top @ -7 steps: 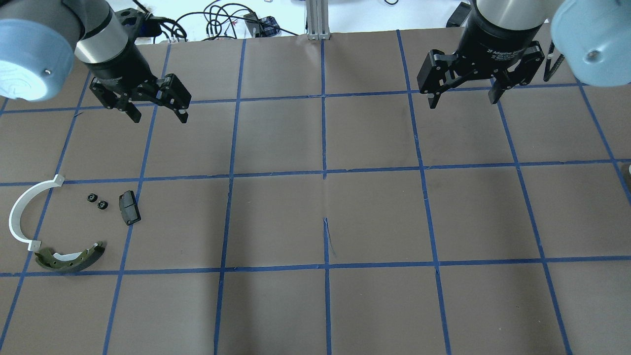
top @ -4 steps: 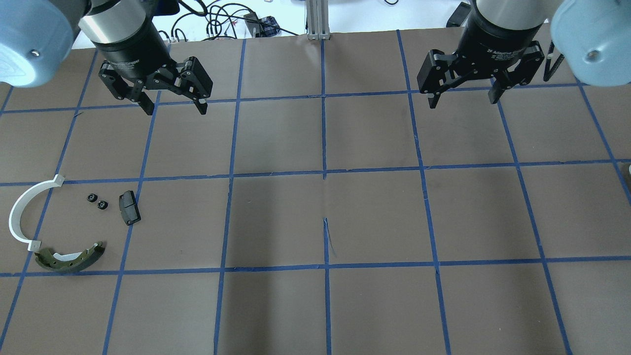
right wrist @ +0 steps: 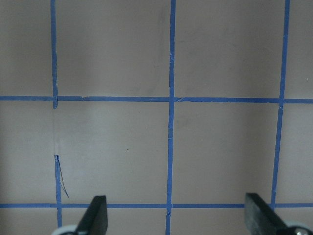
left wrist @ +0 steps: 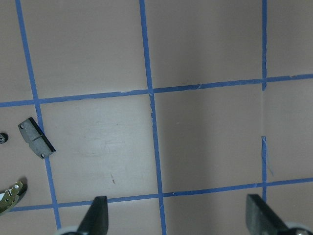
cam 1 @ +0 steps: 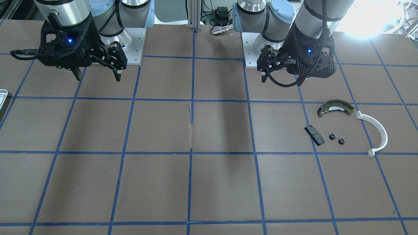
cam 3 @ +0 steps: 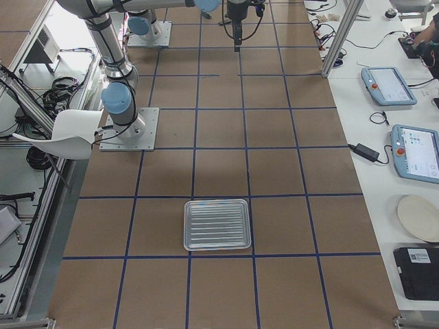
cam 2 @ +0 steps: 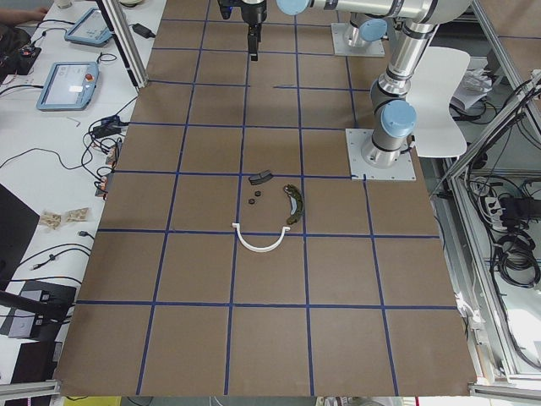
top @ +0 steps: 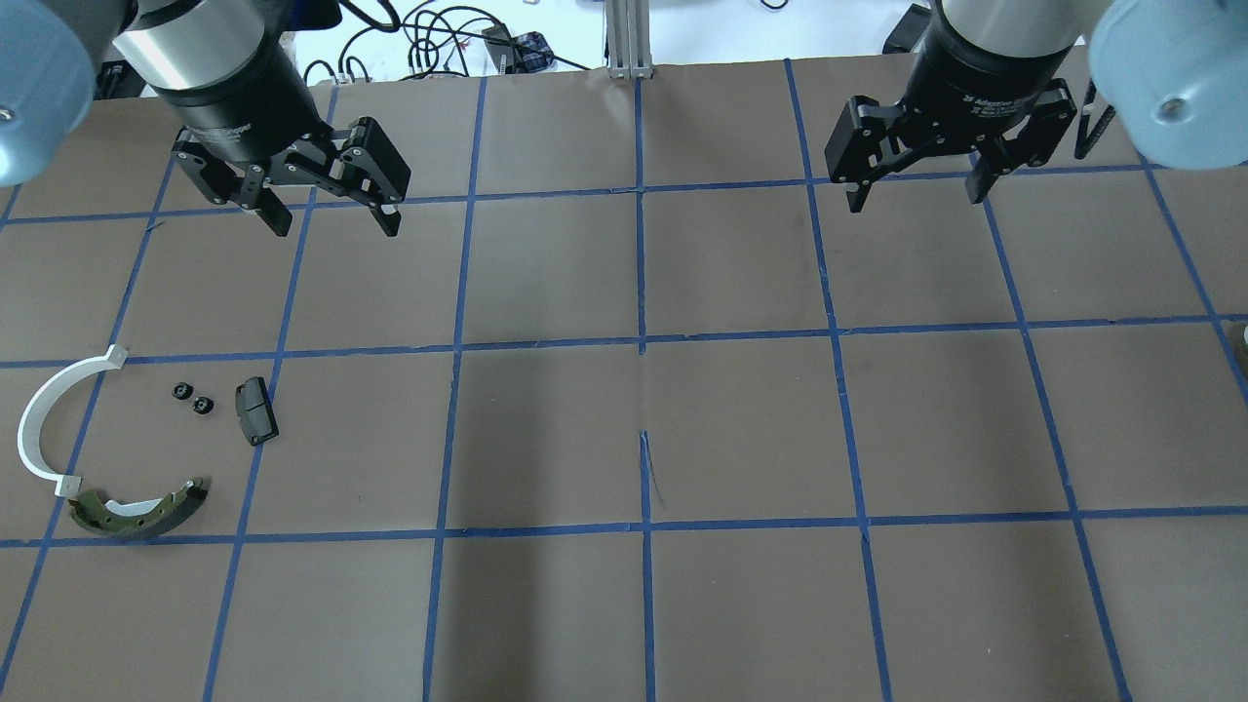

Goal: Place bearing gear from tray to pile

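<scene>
Two small black bearing gears (top: pixel 180 391) (top: pixel 203 405) lie on the table inside the pile, between the white half-ring (top: pixel 39 419) and the black pad (top: pixel 255 410). The olive brake shoe (top: pixel 136 512) lies in front of them. The tray (cam 3: pixel 186 226) shows whole in the exterior right view and looks empty. My left gripper (top: pixel 333 226) is open and empty, held high, behind and to the right of the pile. My right gripper (top: pixel 916 200) is open and empty over the far right of the table.
Brown paper with a blue tape grid covers the table (top: pixel 643 429). Cables and a metal post (top: pixel 624 39) lie past the far edge. The tray's corner (cam 1: pixel 2 96) shows at the front-facing view's left edge.
My left gripper rose and swung right toward the far edge, then shifted slightly back left, staying open. The right arm and the parts have not moved.
</scene>
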You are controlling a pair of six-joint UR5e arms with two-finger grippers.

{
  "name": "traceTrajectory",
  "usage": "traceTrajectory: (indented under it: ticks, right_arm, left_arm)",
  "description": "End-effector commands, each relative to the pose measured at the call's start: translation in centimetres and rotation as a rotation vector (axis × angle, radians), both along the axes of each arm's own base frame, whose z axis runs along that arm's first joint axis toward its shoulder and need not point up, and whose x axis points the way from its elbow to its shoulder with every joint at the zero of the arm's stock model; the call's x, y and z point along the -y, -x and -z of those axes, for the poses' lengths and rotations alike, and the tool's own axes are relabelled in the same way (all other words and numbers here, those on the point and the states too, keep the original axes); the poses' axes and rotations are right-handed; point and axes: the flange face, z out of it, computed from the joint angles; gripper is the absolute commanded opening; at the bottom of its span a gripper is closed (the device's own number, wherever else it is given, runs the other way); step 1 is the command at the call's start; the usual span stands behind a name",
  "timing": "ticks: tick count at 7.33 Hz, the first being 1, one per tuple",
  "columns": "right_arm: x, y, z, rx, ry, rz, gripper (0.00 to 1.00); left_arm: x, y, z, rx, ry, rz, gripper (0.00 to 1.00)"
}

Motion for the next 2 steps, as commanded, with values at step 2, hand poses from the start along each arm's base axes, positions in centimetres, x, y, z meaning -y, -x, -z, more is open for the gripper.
traceTrajectory:
  ticks: [2]
  right_arm:
    - [0.03, 0.00, -0.02, 0.000, 0.002, 0.000, 1.00]
  left_arm:
    - [-0.13, -0.01, -0.04, 0.002, 0.001, 0.002, 1.00]
